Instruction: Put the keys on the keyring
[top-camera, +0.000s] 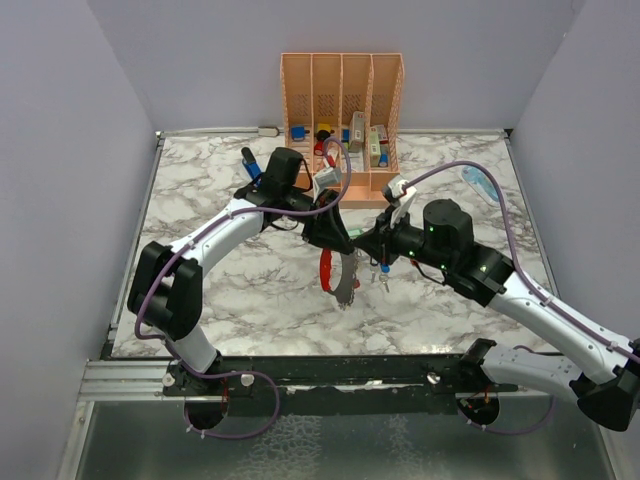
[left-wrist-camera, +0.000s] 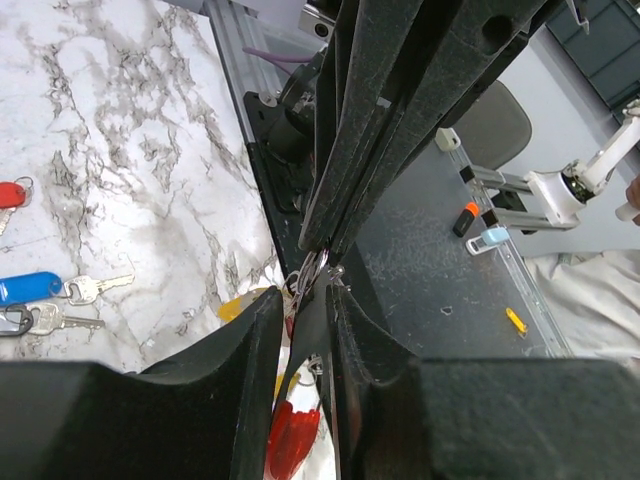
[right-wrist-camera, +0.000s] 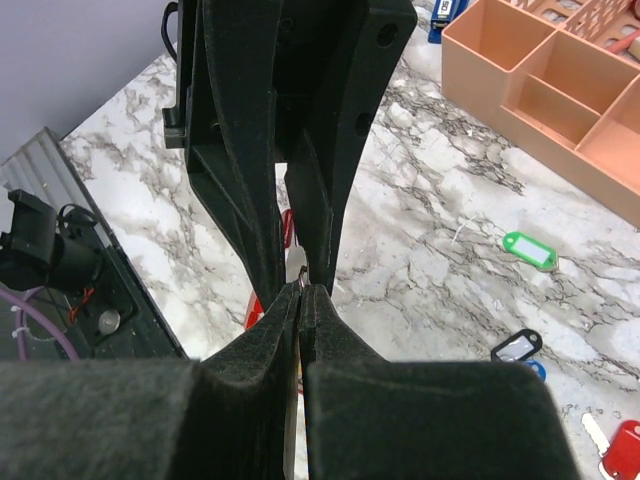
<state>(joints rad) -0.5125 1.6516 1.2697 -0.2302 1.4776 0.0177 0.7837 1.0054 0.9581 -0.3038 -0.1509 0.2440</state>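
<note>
Left gripper (top-camera: 338, 243) & right gripper (top-camera: 366, 243) tip to tip above the marble table (top-camera: 200, 190), keyring (top-camera: 326, 268) hanging at the L one

Top cam: red keyring w/ grey strap dangles under L claw, a blue-headed key (top-camera: 383, 270) under R claw, peach organizer (top-camera: 340, 100) behind. L wrist cam only: L fingers stand slightly apart w/ the red clip between them (clamped or not, can't tell), a small metal ring (left-wrist-camera: 310, 272) sits at the R tips, and loose keys (left-wrist-camera: 30, 288) w/ blue, red & black heads lie on the marble at left. R wrist cam only: R fingers pressed tight together; green tag (right-wrist-camera: 530, 250) lies on the marble beyond
</note>
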